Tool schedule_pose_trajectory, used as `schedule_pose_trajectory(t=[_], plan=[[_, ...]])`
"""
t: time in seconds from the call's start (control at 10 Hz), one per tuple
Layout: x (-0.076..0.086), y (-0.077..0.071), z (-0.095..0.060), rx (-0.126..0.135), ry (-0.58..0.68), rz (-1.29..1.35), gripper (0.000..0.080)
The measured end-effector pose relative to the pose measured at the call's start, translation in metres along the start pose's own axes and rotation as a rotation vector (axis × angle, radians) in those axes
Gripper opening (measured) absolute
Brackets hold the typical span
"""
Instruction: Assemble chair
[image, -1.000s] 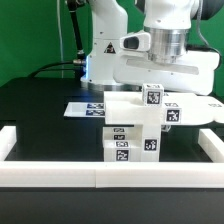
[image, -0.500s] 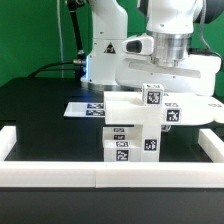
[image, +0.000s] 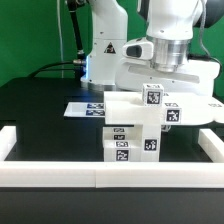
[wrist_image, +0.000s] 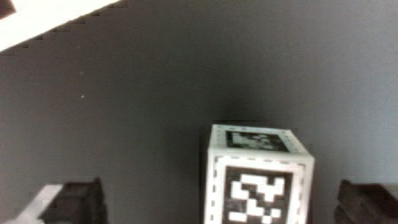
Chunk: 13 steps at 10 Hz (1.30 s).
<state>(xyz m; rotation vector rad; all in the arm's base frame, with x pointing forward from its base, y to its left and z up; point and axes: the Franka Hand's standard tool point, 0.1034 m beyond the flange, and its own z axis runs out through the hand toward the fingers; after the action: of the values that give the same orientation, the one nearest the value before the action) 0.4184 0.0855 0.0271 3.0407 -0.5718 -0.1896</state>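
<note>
Chair (image: 135, 128) lying down – jaws wide apart

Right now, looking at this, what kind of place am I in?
Most likely a robotics lab test bench. A white robot arm hangs over a black table fenced by a low white border rail, and the small white chair carries black-and-white marker tags for cameras to track.
</note>
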Motion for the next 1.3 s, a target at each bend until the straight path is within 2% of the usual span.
schedule_pose_trajectory(t=[0.6,0.7,0.8,0.9,1.0,1.3], plan=[[-0.0017,0.0025,0.0051,-0.009,-0.008,0.001,0.0648],[-0.0018,0.0026,0.0052,-0.009,-0.008,0.001,0.0556],[-0.0018,0.0026,0.0052,-0.009,-0.008,0.001,0.0421],[-0.0018,0.0026,0.0052,-0.009,-0.008,0.001,0.0421],[-0.0017,0.0025,0.0051,-0.009,-0.008,0.001,0.0282],[-0.0017,0.0025,0.0052,-0.009,-0.008,0.001,0.0282]])
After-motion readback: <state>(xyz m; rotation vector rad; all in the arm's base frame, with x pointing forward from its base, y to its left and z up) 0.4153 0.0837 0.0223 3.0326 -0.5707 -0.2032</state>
